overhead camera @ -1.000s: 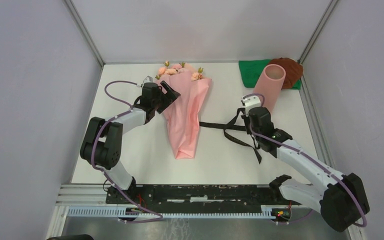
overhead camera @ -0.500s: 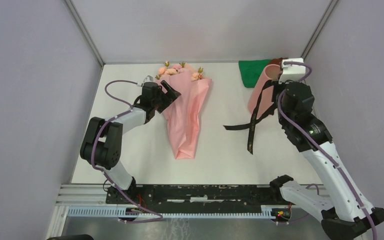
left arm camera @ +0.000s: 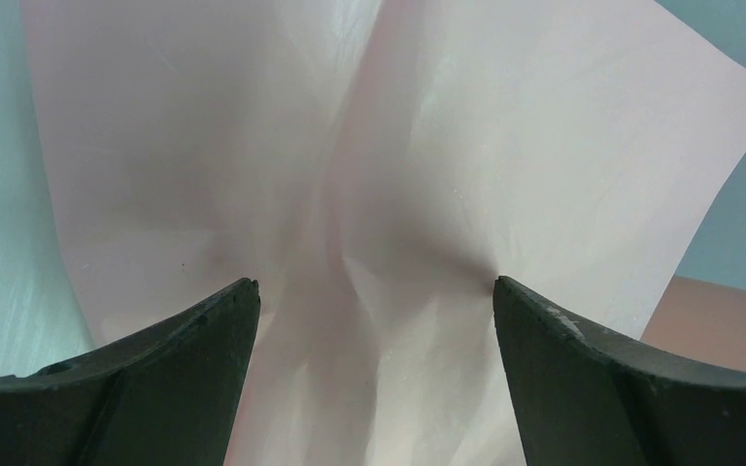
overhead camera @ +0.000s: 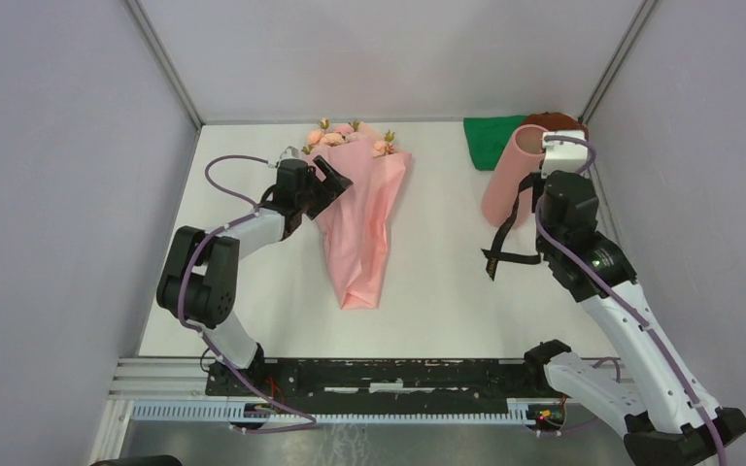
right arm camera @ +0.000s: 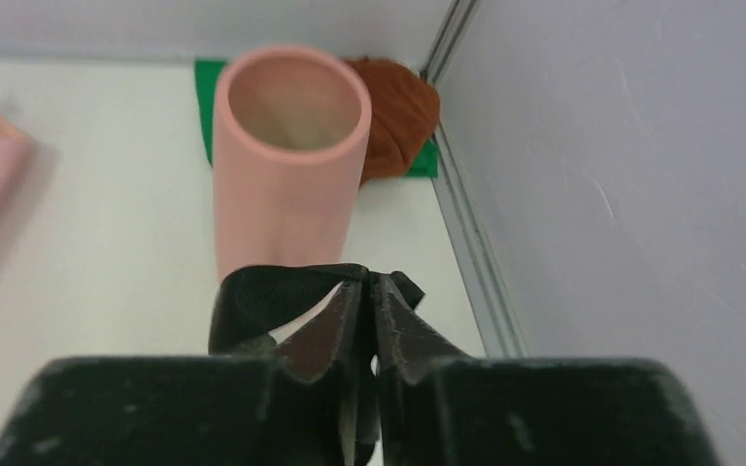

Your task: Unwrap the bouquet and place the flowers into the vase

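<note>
Nearest on the white table [overhead camera: 253,291] is the pinched narrow tip of the bouquet [overhead camera: 364,223], a cone of pink wrapping paper lying flat a little left of centre, with its wide end pointing away. To the right and well apart from it, a black ribbon [overhead camera: 503,233] hangs in loose loops, its lower end down near the tabletop. Its upper part is pinched in the right gripper [right arm camera: 367,286], whose fingers are pressed together on a fold of the ribbon, as the right wrist view shows. The left gripper [left arm camera: 374,286] sits further back, against the left side of the bouquet's upper half. Its fingers stand wide apart with creased pink paper between them, gripping nothing. Just beyond the right gripper the vase [right arm camera: 287,184] stands upright near the right wall, a salmon-pink cylinder with its open mouth up; the ribbon hangs in front of its lower part. At the far end of the bouquet the flowers [overhead camera: 335,138], pink and peach blooms, show at the paper's wide edge near the back wall. Behind the vase, in the far right corner, lie a green cloth [overhead camera: 486,141] and a brown bundle [right arm camera: 403,107].
</note>
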